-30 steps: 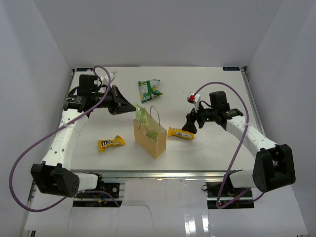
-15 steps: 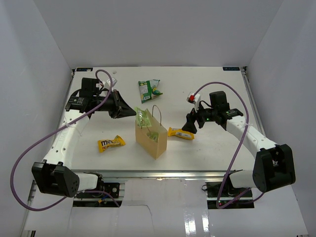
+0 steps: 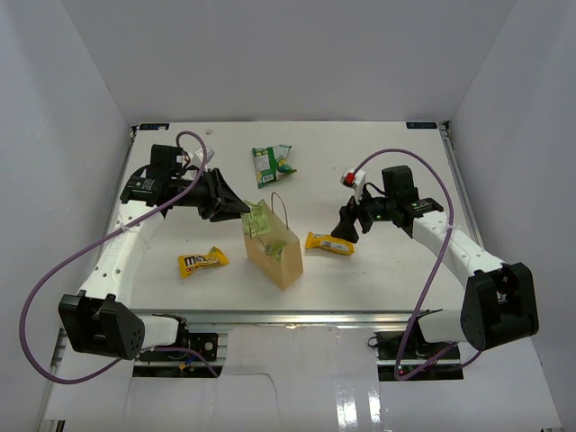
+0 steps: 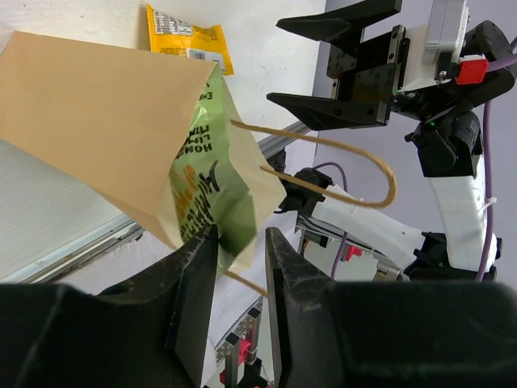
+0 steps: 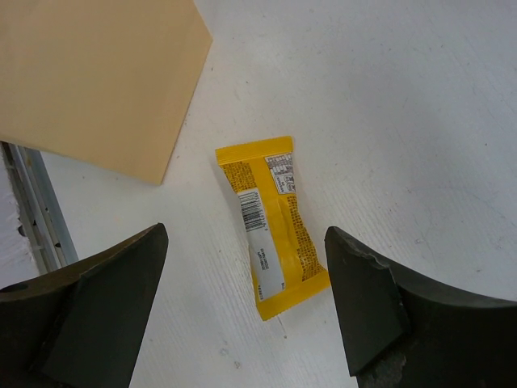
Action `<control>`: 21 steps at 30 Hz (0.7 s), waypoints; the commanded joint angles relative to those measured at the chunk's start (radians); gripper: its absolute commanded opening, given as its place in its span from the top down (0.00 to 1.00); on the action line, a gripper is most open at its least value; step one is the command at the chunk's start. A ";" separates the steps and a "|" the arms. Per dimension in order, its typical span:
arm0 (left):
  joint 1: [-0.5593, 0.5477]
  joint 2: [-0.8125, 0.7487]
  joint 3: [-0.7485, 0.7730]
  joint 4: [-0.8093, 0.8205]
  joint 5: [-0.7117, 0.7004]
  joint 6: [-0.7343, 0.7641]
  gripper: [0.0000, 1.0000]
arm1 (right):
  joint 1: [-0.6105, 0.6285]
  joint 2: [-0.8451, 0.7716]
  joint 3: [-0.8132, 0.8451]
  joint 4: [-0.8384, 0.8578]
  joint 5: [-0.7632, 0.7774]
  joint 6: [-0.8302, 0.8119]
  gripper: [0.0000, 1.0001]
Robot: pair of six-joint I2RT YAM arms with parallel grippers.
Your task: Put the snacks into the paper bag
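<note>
The paper bag stands near the middle of the worktop with its mouth open upward, and a pale green packet now sits partly inside that mouth. Over the last second the left end effector, at the bag's rim, has sunk slightly and partly opened, letting go of the packet. The bag looks slightly nudged by it. This snack seems close to delivered: a release should drop it in, provided the bag does not tip. Just right of the bag lies a yellow wrapper. The right end effector hovers over it with fingers spread wide, holding nothing, and has not moved. The yellow wrapper with brown lettering lies near-left of the bag, and the green-and-white bag lies on the far side, both yet to be collected
</note>
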 commanded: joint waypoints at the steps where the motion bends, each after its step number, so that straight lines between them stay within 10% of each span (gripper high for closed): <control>1: -0.006 -0.023 0.005 -0.003 0.016 0.014 0.60 | 0.005 0.004 0.000 0.039 -0.026 0.004 0.16; 21: -0.019 0.007 0.023 -0.006 0.048 -0.039 0.94 | 0.014 0.024 0.022 0.057 -0.038 0.029 0.16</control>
